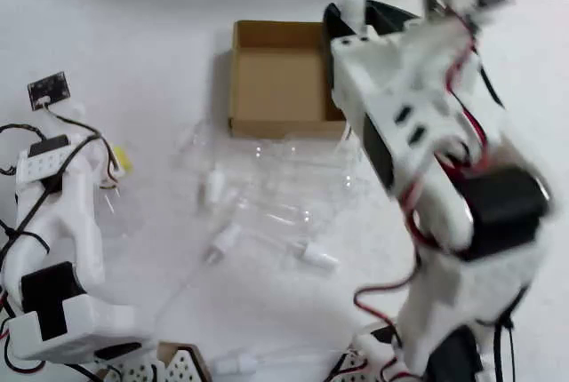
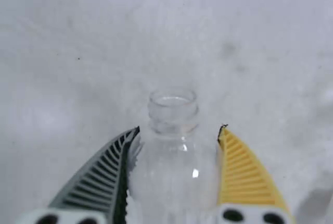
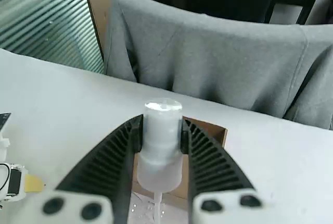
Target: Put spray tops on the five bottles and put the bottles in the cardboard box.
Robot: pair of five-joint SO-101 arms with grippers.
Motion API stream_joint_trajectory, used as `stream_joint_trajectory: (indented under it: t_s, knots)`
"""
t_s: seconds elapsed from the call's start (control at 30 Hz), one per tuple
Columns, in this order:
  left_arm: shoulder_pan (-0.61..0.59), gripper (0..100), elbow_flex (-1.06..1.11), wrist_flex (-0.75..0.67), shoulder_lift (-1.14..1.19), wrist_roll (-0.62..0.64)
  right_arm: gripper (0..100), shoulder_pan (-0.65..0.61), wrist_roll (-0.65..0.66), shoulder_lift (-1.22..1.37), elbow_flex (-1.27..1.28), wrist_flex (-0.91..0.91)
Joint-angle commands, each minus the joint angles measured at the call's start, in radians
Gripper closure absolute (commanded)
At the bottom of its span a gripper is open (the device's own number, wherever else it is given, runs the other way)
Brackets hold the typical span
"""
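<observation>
My left gripper (image 2: 179, 130) is shut on a clear bottle (image 2: 173, 110) just below its open, capless neck, one grey finger (image 2: 106, 174) and one yellow finger (image 2: 243, 169) on either side. In the high view this gripper (image 1: 117, 164) is low over the table at the left. My right gripper (image 3: 162, 122) is shut on a white spray top (image 3: 160, 148) whose thin tube hangs below. It is held high above the far right corner of the cardboard box (image 1: 280, 80), with the spray top (image 1: 351, 2) upright. Several clear bottles (image 1: 276, 191) lie in the middle of the table.
Loose spray tops (image 1: 215, 188) (image 1: 226, 240) (image 1: 316, 258) lie among the bottles, and another (image 1: 238, 364) is near the front edge. A small circuit board (image 1: 48, 89) with wires sits at the far left. A grey-draped chair (image 3: 208, 52) stands behind the table.
</observation>
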Motion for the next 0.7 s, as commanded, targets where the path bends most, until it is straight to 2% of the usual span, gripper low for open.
stream_joint_trajectory:
  t_s: [0.0, 0.17, 0.3, 0.6, 0.67]
  knots:
    - [0.008, 94, -0.011, 0.005, -0.033, -0.008, 98.4, -0.008, -0.002, -0.051, -0.015, 0.018]
    - [0.01, 94, -0.006, 0.089, -0.234, -0.008, 98.4, -0.008, -0.002, -0.054, 0.046, -0.025]
    - [0.024, 94, -0.009, 0.098, -0.455, -0.003, 98.4, -0.005, -0.008, -0.056, 0.069, -0.067]
    - [0.303, 93, 0.015, 0.021, -0.825, -0.008, 98.4, -0.01, -0.009, -0.058, 0.066, -0.082]
    - [0.363, 93, 0.037, -0.011, -0.872, -0.008, 98.4, -0.045, -0.011, -0.058, 0.064, -0.084]
